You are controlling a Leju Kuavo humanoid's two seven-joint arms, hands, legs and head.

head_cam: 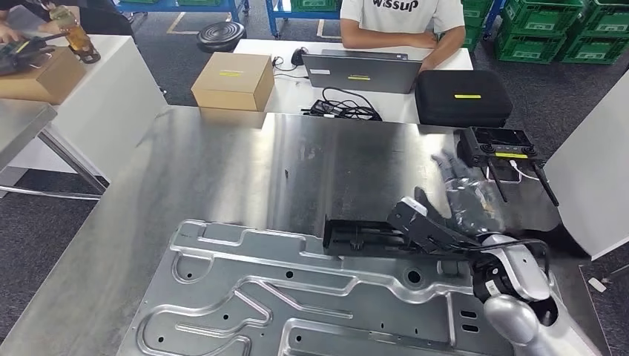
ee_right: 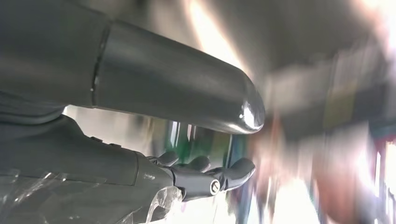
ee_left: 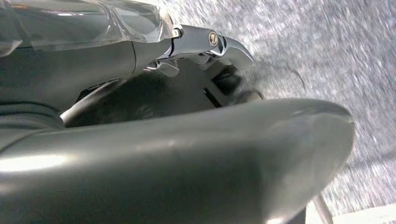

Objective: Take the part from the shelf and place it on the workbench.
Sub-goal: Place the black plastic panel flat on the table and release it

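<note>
Already we have the large stamped metal part (head_cam: 297, 297) lying flat on the near workbench (head_cam: 222, 163), so the placing looks done, our right hand (head_cam: 467, 196) spread and holding nothing, our left hand (ee_left: 205, 44) unclear.

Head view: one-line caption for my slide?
Right hand open above steel workbench, black part resting on stamped metal panel.
</note>
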